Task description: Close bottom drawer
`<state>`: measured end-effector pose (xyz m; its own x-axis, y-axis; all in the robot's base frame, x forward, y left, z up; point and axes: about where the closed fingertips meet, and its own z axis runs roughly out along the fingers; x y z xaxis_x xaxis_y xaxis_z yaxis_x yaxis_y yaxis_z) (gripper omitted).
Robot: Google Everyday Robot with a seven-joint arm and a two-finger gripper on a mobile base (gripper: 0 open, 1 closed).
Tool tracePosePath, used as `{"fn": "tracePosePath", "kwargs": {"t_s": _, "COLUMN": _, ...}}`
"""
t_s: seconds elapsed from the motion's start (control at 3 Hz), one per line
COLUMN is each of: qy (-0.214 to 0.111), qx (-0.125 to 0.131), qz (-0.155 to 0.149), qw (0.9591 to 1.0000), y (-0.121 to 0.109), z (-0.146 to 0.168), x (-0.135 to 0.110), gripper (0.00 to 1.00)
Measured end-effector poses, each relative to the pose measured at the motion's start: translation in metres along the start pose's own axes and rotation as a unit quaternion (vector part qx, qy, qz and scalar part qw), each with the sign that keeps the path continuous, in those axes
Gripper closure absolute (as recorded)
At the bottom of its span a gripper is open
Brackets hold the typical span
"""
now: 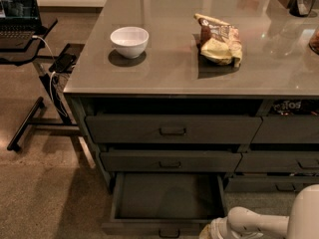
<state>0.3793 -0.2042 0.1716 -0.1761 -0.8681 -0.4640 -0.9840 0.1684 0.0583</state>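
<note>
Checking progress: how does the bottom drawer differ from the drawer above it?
The bottom drawer stands pulled out; the middle drawer is pushed in. The bottom drawer shows its bare inside; the middle drawer only its front. Both are dark grey. The gripper is by the bottom drawer's front right.
</note>
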Motion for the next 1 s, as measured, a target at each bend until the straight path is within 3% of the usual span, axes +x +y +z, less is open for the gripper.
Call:
{"fn": "tracePosePath", "kwargs": {"t_s": 0.33, "qy": 0.0, "qx": 0.0, "qz": 0.0, "qw": 1.0, "y": 0.0, "z": 0.0, "x": 0.0, "gripper": 0.58}}
{"fn": "tracePosePath", "kwargs": {"t_s": 1.0, "qy": -0.013, "qx": 0.027, "qz": 0.006, "qw": 0.9995, "y": -0.014, "z": 0.013, "x": 0.0, "gripper": 0.12}}
